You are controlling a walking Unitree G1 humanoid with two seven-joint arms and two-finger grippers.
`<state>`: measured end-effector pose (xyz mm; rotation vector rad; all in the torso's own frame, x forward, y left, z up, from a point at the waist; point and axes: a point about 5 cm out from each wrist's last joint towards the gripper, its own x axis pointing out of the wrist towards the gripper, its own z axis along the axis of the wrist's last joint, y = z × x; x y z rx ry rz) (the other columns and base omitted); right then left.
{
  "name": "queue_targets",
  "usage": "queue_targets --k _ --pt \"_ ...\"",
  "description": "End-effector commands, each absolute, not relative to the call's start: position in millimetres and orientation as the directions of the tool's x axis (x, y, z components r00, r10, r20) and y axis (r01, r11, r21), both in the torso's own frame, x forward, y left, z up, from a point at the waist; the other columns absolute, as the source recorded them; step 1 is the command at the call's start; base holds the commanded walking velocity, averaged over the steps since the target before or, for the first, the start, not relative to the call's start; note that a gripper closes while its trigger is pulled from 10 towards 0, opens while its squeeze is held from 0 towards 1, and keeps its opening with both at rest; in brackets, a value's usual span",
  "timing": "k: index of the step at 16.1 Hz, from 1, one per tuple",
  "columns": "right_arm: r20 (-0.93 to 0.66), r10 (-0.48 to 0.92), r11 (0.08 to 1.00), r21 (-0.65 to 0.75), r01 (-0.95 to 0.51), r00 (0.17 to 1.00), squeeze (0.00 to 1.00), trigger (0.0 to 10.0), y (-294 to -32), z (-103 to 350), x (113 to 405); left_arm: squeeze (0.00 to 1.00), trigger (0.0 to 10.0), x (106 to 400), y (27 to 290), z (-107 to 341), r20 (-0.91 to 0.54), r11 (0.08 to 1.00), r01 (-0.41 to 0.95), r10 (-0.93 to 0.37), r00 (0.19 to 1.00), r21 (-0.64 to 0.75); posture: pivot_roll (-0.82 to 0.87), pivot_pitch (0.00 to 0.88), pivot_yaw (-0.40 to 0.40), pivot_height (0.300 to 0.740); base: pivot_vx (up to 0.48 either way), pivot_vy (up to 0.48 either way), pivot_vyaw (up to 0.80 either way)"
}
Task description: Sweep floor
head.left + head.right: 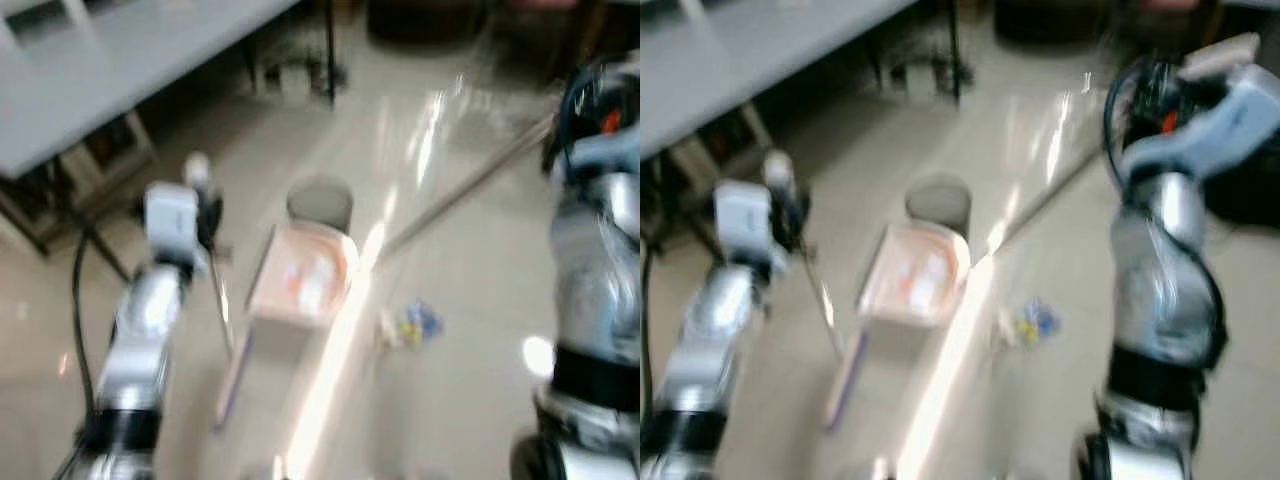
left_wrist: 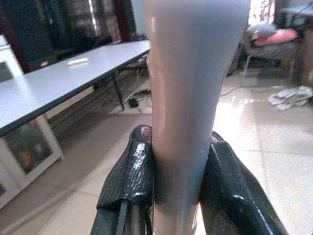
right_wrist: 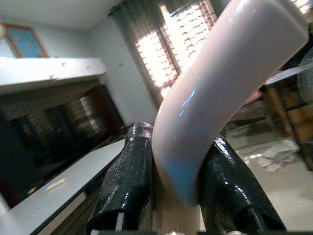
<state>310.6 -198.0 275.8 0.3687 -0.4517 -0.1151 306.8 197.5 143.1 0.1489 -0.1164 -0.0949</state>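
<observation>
The dustpan lies on the pale tiled floor, and everything else is placed here by reference to it. Its tray sits flat with its long handle rising to the right hand, and some light scraps seem to lie inside, though the blur makes them hard to identify. It probably sits there so that loose dirt can be pushed onto it.

Just beside the dustpan, on the robot's right, lies a small litter of blue and yellow bits, apparently the rubbish to be swept in. Just beyond the dustpan's far edge stands a round grey bin, handy for emptying the tray later. Farther beyond, on the robot's left, runs a long grey surface on dark legs.

The left hand is closed on a thick grey pole, one black finger pressed against each side. In the head views this arm hangs left of the dustpan with a thin rod slanting down toward the broom's head, so it probably holds the broom's stick.

The right hand is clamped on a curved white handle end. The dustpan's long handle runs up from the tray to this hand, presumably gripped at its top for reach and leverage. The broom's head is on the robot's side of the dustpan.
</observation>
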Motion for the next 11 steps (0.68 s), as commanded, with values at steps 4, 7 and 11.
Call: queue_targets --k 4,7,11 --pt "0.444 -0.184 0.934 0.356 0.015 0.877 0.00 10.0 -195.4 285.9 306.2 0.00 10.0 309.4 189.3 155.8 0.158 0.980 0.108 -0.135 0.978 0.168 0.00 0.081 0.071 0.740 0.422 0.000 0.00" --pt "0.441 -0.177 0.945 0.326 0.027 0.880 0.00 10.0 -194.3 280.5 303.2 0.00 10.0 307.6 186.9 148.7 0.135 0.981 0.114 -0.136 0.982 0.158 -0.01 0.071 0.084 0.740 0.431 0.000 0.00" --pt "0.441 -0.193 0.942 0.333 0.039 0.877 0.00 10.0 -198.3 281.4 303.1 0.00 10.0 311.4 184.0 151.0 0.143 0.982 0.112 -0.134 0.981 0.150 -0.01 0.074 0.085 0.740 0.431 0.000 0.00"
